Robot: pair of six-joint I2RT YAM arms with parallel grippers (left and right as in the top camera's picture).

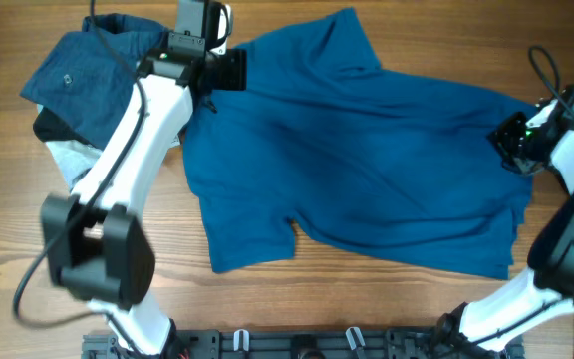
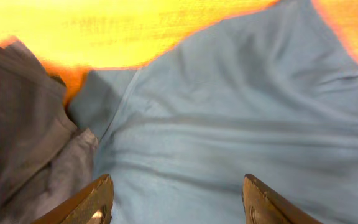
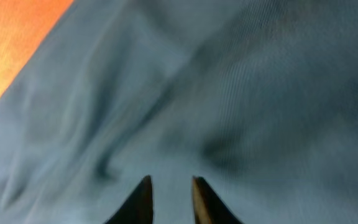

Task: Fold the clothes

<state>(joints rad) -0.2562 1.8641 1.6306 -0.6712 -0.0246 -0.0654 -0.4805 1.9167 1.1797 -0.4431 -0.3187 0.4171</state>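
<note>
A soft, creased blue shirt (image 1: 367, 170) lies spread on the wood-grain table (image 1: 8, 229). The left gripper (image 2: 178, 199) stands wide open over the shirt's upper-left edge. The right gripper (image 3: 169, 193) is nearly closed at the shirt's right edge, but I cannot tell whether it grips the cloth. A crumpled navy garment (image 1: 78, 75) lies beside the shirt.

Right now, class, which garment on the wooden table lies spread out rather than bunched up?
The large bright medium-blue fabric shirt, spread across the middle. The navy garment, black piece and pale-grey piece sit heaped together at its left.
</note>
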